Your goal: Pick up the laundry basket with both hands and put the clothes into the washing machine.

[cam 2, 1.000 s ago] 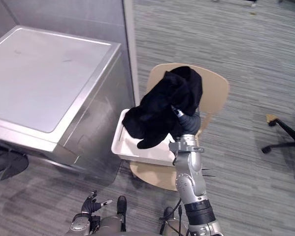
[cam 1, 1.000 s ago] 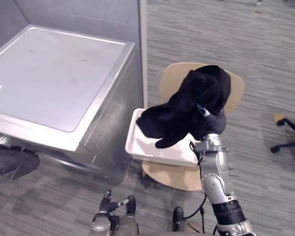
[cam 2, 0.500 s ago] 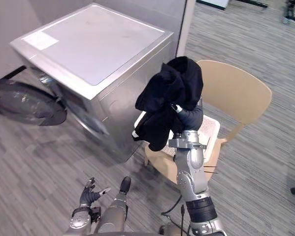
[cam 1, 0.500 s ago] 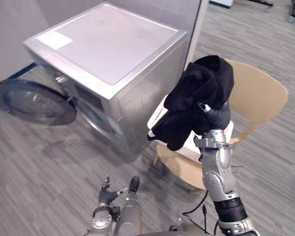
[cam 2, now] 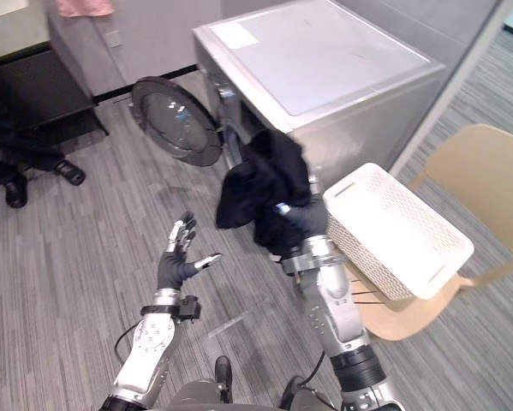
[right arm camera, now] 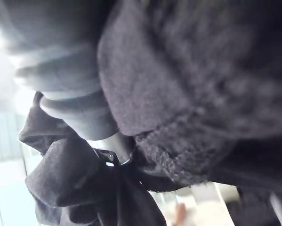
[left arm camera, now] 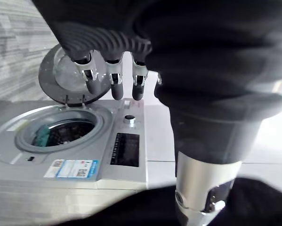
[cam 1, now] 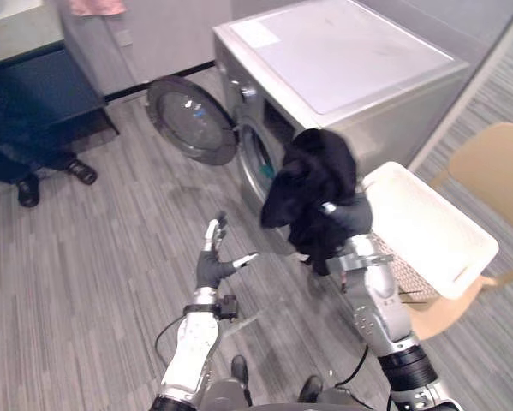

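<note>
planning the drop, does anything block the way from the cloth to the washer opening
Nothing visible does. The door is open, and the cloth in the right robot hand hangs before the opening. The left robot hand is off to one side.

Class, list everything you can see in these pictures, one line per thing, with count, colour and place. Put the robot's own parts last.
washing machine: one, silver, at the back centre
door: one, round with a dark rim, swung open on the machine's front
black garment: one, black, draped over the right hand in front of the machine
laundry basket: one, white, on the chair to the right of the machine
chair: one, tan, far right
pink cloth: one, pink, top left edge
dark cabinet: one, dark blue, upper left
person's shoes: two, black, by the cabinet
floor: grey, striped
left hand: one, raised over the floor, fingers straight
right hand: one, under the garment
</note>
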